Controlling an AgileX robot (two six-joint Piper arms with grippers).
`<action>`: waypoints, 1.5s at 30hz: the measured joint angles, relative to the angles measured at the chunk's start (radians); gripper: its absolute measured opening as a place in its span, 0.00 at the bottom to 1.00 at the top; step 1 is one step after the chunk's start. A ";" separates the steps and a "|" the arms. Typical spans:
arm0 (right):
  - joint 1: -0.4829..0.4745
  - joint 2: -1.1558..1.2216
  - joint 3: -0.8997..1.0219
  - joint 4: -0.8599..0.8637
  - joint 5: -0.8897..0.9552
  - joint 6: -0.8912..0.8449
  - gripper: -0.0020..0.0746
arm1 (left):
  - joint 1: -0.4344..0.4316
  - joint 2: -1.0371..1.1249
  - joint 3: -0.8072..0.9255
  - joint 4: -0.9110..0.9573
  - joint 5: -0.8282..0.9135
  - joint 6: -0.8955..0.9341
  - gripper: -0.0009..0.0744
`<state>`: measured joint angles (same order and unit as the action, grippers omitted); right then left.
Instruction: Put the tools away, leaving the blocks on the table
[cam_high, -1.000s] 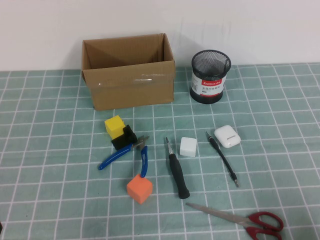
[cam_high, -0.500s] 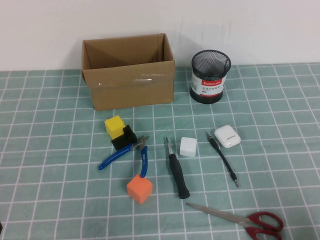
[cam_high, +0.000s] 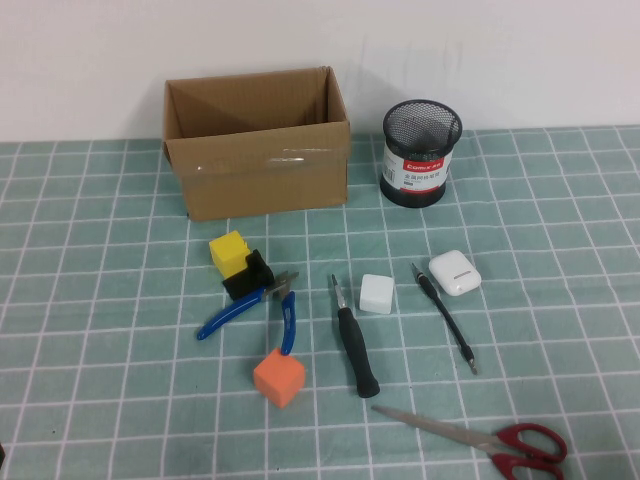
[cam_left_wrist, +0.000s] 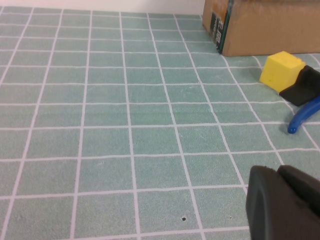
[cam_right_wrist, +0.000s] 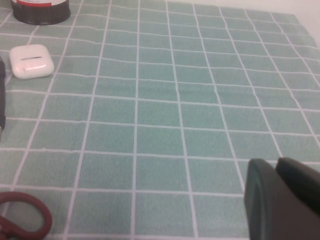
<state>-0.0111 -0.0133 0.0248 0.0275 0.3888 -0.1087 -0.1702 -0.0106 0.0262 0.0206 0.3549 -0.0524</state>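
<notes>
Four tools lie near the table's (cam_high: 560, 230) centre: pliers (cam_high: 247, 305) touching the black block (cam_high: 248, 273), screwdriver (cam_high: 353, 345), driver (cam_high: 446, 318), scissors (cam_high: 478, 436). Beyond stand an open box (cam_high: 258, 165) and mesh cup (cam_high: 420, 153), contents unseen. Left gripper (cam_left_wrist: 280, 205) and right gripper (cam_right_wrist: 280, 200) hover low; both are shut.

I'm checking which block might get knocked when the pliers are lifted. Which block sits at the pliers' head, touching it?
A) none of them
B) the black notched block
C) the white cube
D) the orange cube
B: in the high view the black notched block lies against the head of the pliers; neither gripper, left or right, is near it.
</notes>
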 joint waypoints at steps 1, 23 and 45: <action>0.000 0.000 0.000 0.000 0.000 0.000 0.01 | 0.000 0.000 0.000 0.000 0.000 0.000 0.01; 0.000 0.000 0.000 0.000 0.000 0.000 0.01 | 0.000 0.000 0.000 0.000 0.000 0.000 0.01; 0.000 0.000 0.000 0.000 0.000 0.000 0.01 | 0.000 0.121 -0.287 -0.321 0.036 -0.173 0.01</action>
<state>-0.0111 -0.0133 0.0248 0.0275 0.3888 -0.1087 -0.1702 0.1105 -0.2608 -0.3006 0.3911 -0.2253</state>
